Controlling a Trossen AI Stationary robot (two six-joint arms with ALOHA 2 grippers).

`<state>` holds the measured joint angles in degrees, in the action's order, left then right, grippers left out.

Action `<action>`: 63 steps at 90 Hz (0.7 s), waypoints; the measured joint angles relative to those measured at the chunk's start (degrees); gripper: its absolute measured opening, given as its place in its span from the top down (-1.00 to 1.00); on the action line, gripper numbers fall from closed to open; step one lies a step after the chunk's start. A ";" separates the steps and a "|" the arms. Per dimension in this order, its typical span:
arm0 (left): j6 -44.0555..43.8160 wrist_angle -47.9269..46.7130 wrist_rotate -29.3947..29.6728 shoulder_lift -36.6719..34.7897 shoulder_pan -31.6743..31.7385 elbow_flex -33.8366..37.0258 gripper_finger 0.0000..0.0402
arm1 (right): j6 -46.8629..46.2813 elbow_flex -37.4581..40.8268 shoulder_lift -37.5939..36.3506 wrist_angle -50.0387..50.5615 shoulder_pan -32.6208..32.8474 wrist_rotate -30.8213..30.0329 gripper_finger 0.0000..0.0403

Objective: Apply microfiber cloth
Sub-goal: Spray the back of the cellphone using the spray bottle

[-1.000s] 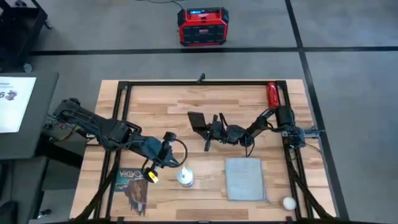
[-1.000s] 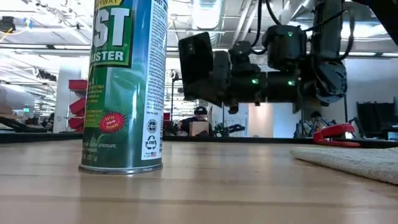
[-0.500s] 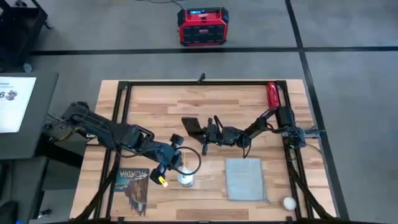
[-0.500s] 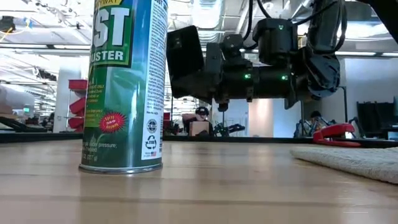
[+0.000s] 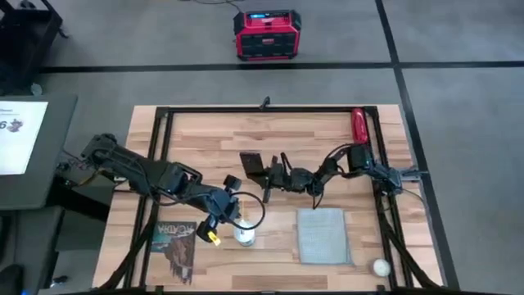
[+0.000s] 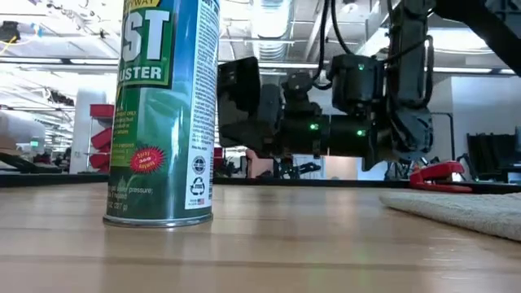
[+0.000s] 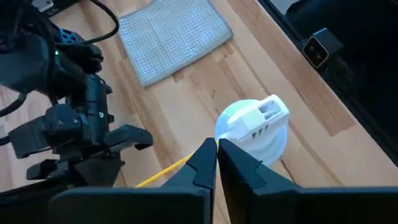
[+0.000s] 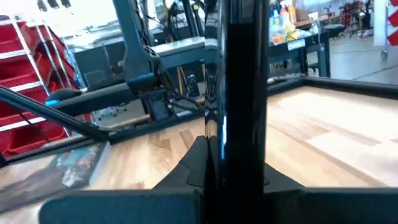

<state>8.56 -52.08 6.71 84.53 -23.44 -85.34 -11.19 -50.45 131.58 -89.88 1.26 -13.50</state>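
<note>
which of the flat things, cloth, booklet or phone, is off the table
The black phone, held edge-on in the right gripper; the pale blue-grey microfiber cloth and dark printed booklet lie flat.

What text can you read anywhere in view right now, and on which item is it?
"ST" above "USTER", cut off at the left: the green spray can.
Red seal and fine print lower on the can: too small to read.
Cover title on the dark booklet: blurred, unreadable.
A "6" on the white sheet left of the table; its other marks are unreadable.
</note>
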 joint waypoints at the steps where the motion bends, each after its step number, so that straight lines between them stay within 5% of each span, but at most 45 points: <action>1: 0.00 -0.04 -0.03 0.00 0.00 0.00 1.00 | 0.21 -0.12 -0.03 -0.06 0.00 0.01 0.94; 33: 0.73 -4.63 -0.75 4.24 0.78 -1.12 1.00 | 2.10 -1.37 -0.05 -0.08 -0.28 0.15 0.94; 63: 3.65 -12.19 -0.39 10.11 1.16 -12.82 1.00 | 2.20 -1.47 -0.05 -0.01 -0.19 0.18 0.94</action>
<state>12.21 -64.27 6.33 94.64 -22.28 -98.16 -8.99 -51.92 131.52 -89.88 1.06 -13.32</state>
